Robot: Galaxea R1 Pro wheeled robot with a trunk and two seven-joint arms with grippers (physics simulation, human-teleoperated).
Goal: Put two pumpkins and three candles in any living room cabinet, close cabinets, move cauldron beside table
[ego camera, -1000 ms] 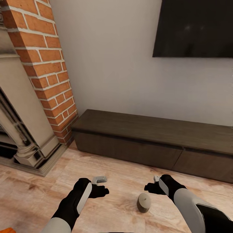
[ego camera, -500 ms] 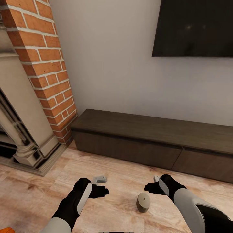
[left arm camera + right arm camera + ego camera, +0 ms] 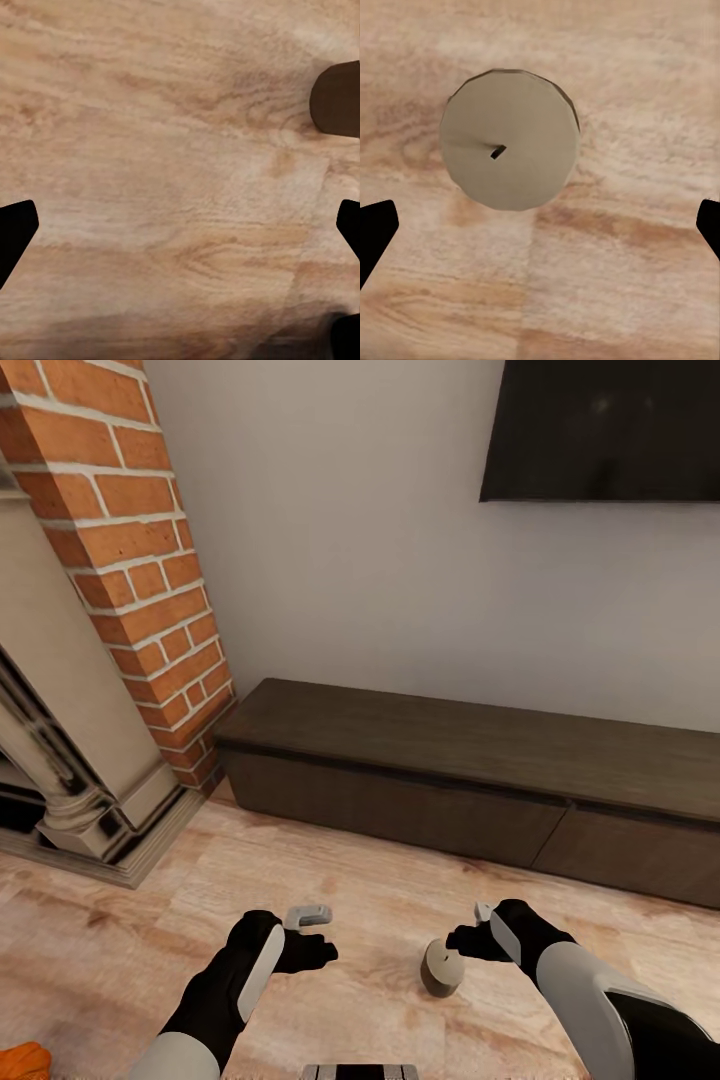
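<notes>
The short tan-beige cylindrical candle [image 3: 441, 967] stood upright on the pale wooden floor [image 3: 380, 900], its long axis vertical and its flat top and small wick [image 3: 497, 151] facing straight up at the right wrist camera. It sat just below and slightly inboard of the black right gripper [image 3: 478, 930], whose jaws were spread wide and empty, not yet centred on it. The black left gripper [image 3: 312, 932], jaws also wide, hung farther off, so the right arm looked the nearer pick, with the long dark-brown wooden cabinet [image 3: 450, 780] shut beyond.
</notes>
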